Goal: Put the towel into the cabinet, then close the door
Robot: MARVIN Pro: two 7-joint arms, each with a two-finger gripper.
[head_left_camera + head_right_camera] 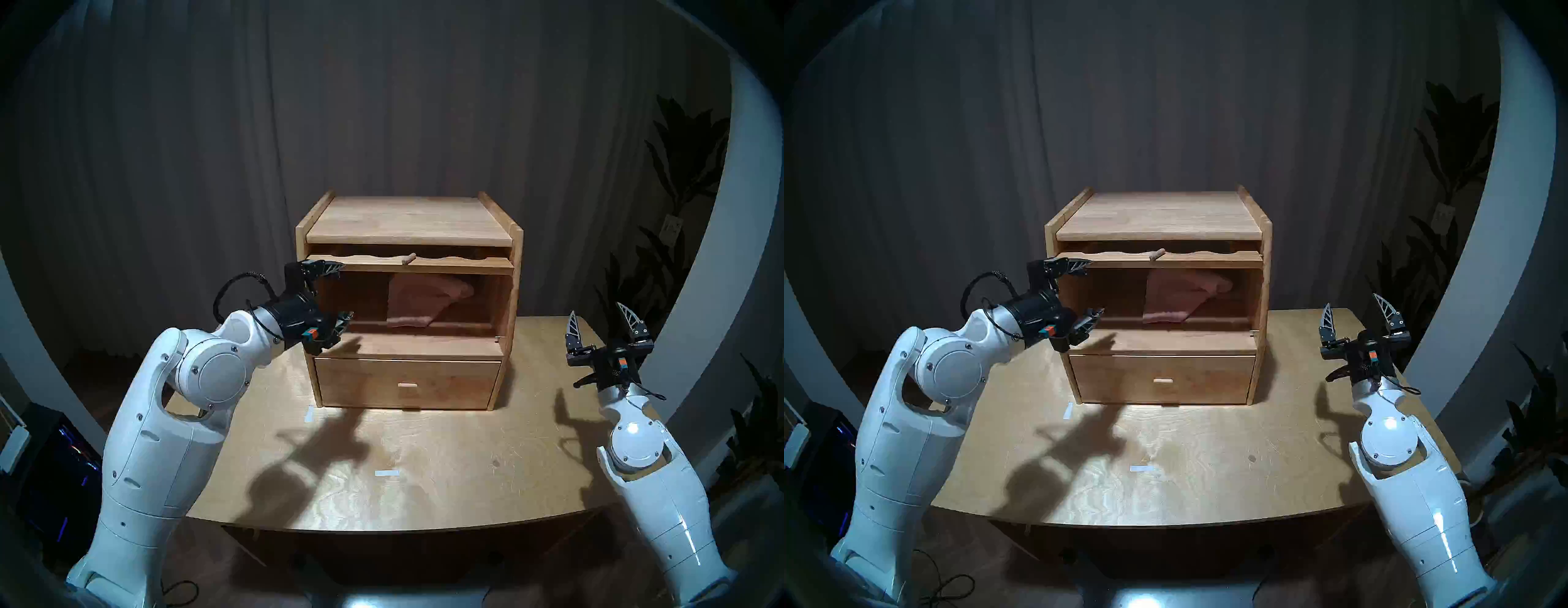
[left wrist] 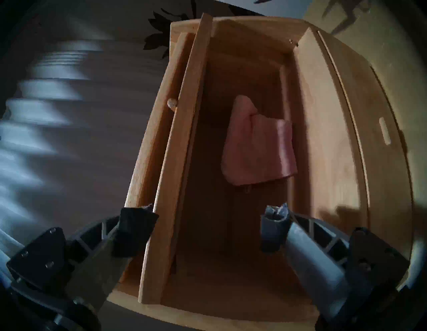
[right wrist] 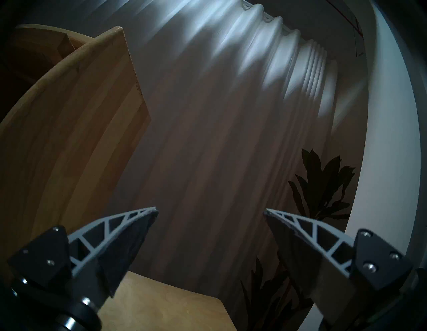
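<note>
The cabinet (image 1: pixel 409 297) stands at the back centre of the table (image 1: pixel 424 467), its front facing the robot. The door (image 1: pixel 409 262) is raised level, edge-on at the top of the upper compartment beneath the cabinet's top board, with its peg knob (image 1: pixel 409 257) pointing up. The pink towel (image 1: pixel 424 303) lies inside the upper compartment, right of its middle, with its front edge well back from the compartment's front lip. The drawer (image 1: pixel 407 384) below is pushed in. The left gripper (image 1: pixel 341 293) is at the left front corner of the cabinet, jaws spread wide and holding nothing: the upper finger is at the door's left end, the lower at the compartment's bottom lip; contact cannot be confirmed. The right gripper (image 1: pixel 602 316) is raised over the table's right edge, well apart from the cabinet, tips upward, jaws wide apart and empty.
</note>
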